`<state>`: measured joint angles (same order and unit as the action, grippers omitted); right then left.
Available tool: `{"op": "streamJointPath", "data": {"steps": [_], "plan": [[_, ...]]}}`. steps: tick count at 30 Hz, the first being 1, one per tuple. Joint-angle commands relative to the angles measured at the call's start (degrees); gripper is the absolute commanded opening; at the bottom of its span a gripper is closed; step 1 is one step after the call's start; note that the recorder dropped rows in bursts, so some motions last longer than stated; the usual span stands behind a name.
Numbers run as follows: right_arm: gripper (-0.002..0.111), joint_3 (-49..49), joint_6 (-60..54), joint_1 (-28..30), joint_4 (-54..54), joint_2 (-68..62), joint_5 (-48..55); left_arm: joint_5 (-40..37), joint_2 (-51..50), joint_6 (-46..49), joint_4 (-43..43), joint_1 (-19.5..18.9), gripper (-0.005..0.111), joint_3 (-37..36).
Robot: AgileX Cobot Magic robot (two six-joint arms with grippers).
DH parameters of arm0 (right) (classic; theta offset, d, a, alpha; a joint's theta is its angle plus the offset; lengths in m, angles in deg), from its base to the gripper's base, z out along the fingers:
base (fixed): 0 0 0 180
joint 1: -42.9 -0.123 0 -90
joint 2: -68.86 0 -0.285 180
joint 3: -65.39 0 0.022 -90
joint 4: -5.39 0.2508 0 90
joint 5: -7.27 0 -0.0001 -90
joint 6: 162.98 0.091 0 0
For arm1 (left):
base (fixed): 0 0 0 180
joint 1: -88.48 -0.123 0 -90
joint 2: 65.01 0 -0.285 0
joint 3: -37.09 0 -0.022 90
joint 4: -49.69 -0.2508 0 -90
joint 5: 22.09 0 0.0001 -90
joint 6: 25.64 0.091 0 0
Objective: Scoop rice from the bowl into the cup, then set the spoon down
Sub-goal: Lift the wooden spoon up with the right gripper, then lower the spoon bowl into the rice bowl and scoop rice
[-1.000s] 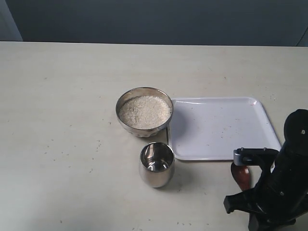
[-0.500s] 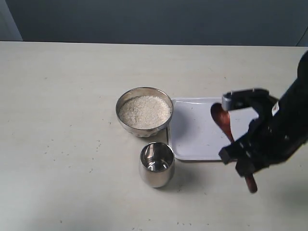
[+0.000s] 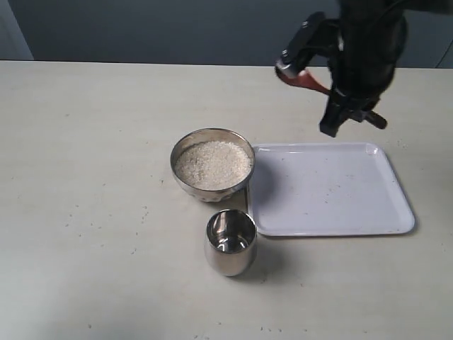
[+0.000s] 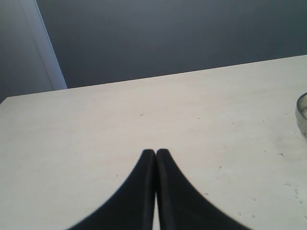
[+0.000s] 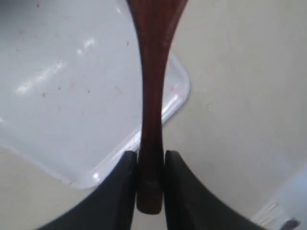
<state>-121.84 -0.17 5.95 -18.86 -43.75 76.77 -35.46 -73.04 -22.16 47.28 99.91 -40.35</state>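
Observation:
The steel bowl (image 3: 212, 164) holds pale rice (image 3: 212, 163) at the table's middle. Just in front of it stands the small steel cup (image 3: 230, 242), which looks empty inside. My right gripper (image 3: 367, 113) (image 5: 151, 158) is shut on the end of the dark wooden spoon's (image 3: 311, 80) (image 5: 152, 96) handle. It hangs high over the table beyond the tray's far edge, with the spoon's bowl pointing left. My left gripper (image 4: 156, 152) is shut on nothing above bare tabletop and is out of the exterior view.
A white rectangular tray (image 3: 329, 188) (image 5: 72, 96) lies right of the bowl, touching or nearly touching it. Loose grains speckle the table. A steel rim (image 4: 302, 115) shows at the edge of the left wrist view.
My right gripper has carried the spoon from the table's front right corner up over the tray to a high spot beyond it. Bowl, cup and tray have not moved.

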Motion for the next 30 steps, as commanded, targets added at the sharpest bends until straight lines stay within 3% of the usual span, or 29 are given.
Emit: {"op": "streamJointPath", "data": {"steps": [1, 9, 30], "plan": [[0.0, -6.42, -2.25, -7.01, -8.27, -8.52, 0.45, 0.08, 0.25, -0.37, -0.05, 0.2, 0.0, 0.23], [0.0, -9.01, -5.89, -15.76, -24.83, -20.86, 0.45, 0.08, 0.25, -0.37, -0.05, 0.2, 0.0, 0.23], [0.0, -8.89, -5.89, -20.14, -37.39, -21.79, 0.45, 0.08, 0.25, -0.37, -0.05, 0.2, 0.0, 0.23]]}}
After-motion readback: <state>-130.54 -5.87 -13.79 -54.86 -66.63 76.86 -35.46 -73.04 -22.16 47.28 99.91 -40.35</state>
